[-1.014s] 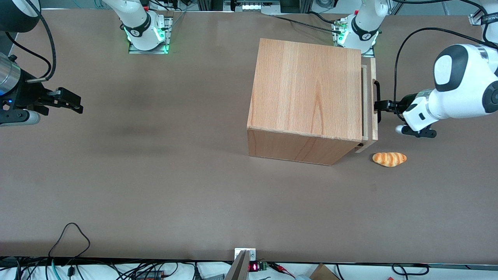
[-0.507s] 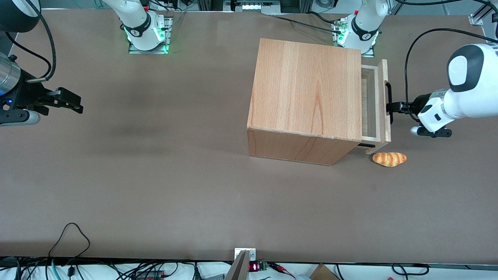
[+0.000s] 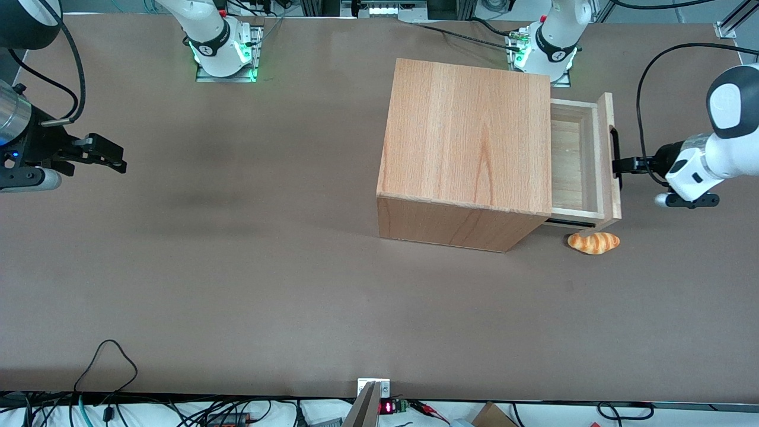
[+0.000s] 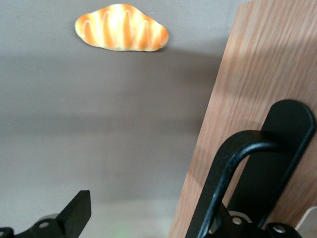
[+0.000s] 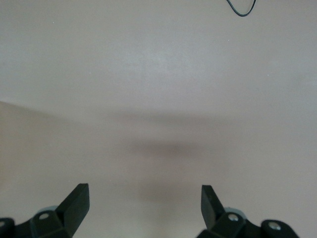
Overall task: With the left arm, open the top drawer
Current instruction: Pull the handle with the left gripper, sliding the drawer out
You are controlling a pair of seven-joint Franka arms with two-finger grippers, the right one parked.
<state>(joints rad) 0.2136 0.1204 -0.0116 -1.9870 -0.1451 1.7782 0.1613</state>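
The top drawer (image 3: 595,160) stands partly pulled out of the wooden cabinet (image 3: 468,142), its pale inside showing. A black bar handle (image 3: 615,155) sits on its flat front panel (image 4: 247,99). My left arm's gripper (image 3: 620,167) is at that handle, in front of the drawer. In the left wrist view the gripper (image 4: 146,206) is open: one finger (image 4: 74,213) stands free over the table, and the other is hidden by the handle (image 4: 223,183), hooked in under the bar.
A bread roll (image 3: 593,242) (image 4: 121,27) lies on the brown table, just nearer the front camera than the drawer's corner. Another arm's base (image 3: 548,44) stands close by the cabinet, farther from the camera.
The drawer has slid steadily out of the cabinet toward the working arm's end of the table. My gripper has drawn back with the handle.
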